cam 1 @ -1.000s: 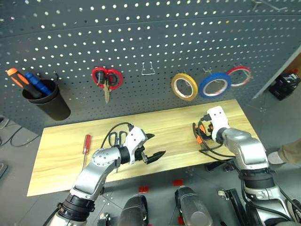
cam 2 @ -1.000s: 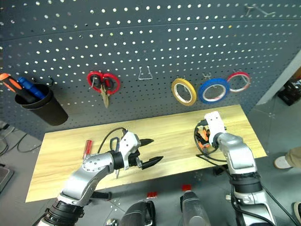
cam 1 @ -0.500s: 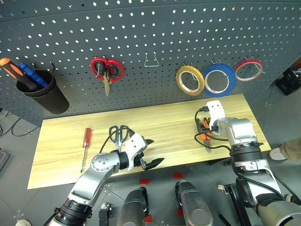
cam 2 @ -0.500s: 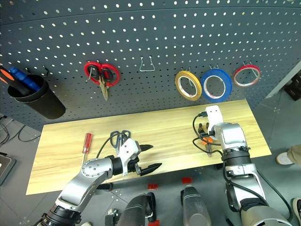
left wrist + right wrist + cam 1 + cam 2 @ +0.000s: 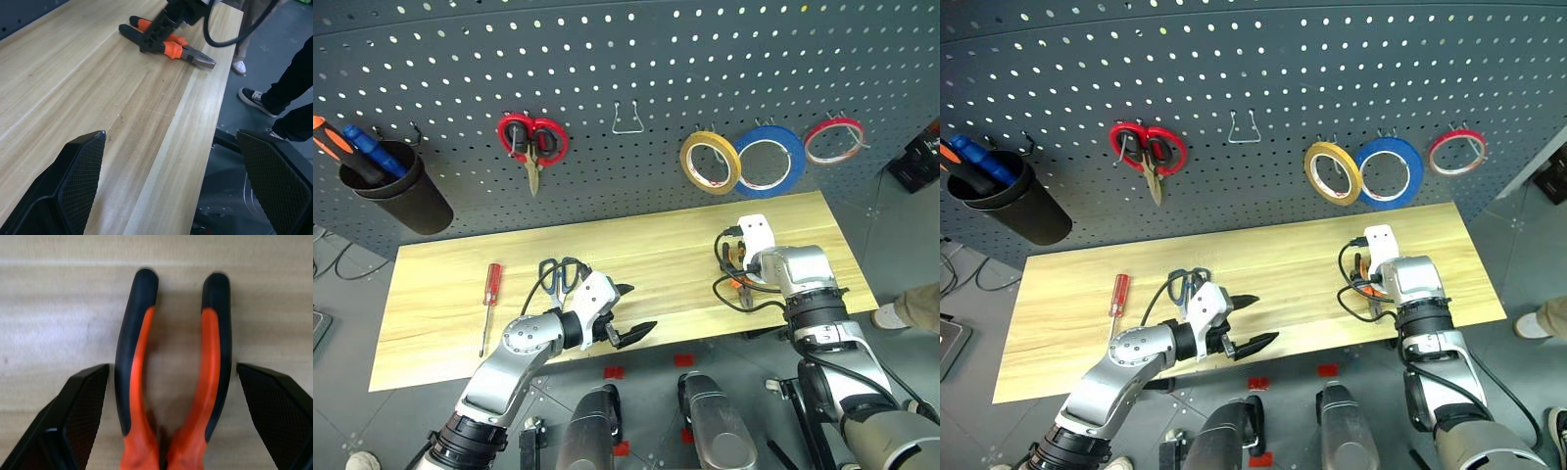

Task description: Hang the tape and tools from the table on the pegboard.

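The blue tape [image 5: 768, 163] hangs on the dark grey pegboard [image 5: 607, 59]. On the wooden table [image 5: 440, 294] lie a slim red-handled screwdriver [image 5: 490, 294], dark-handled scissors [image 5: 558, 274] and orange-handled pliers [image 5: 139, 347]. My right gripper [image 5: 172, 369] is open and points down over the pliers at the table's right end, one finger on either side of the two handles. My left gripper [image 5: 636, 308] is open and empty. It hovers at the table's front edge, just right of the scissors. In the left wrist view the pliers [image 5: 166, 44] lie far ahead under the right gripper's dark fingers.
Red-handled scissors [image 5: 534, 142], an empty wire hook [image 5: 626, 119], a yellow roll [image 5: 710, 162] and a red roll [image 5: 832, 140] hang on the board. A black cup [image 5: 396, 196] at far left holds larger screwdrivers. A person's legs [image 5: 288, 73] stand beyond the table's right end.
My right gripper has sunk forward and down onto the pliers, tilting more steeply. The left gripper has kept its place. The head camera has tipped further down.
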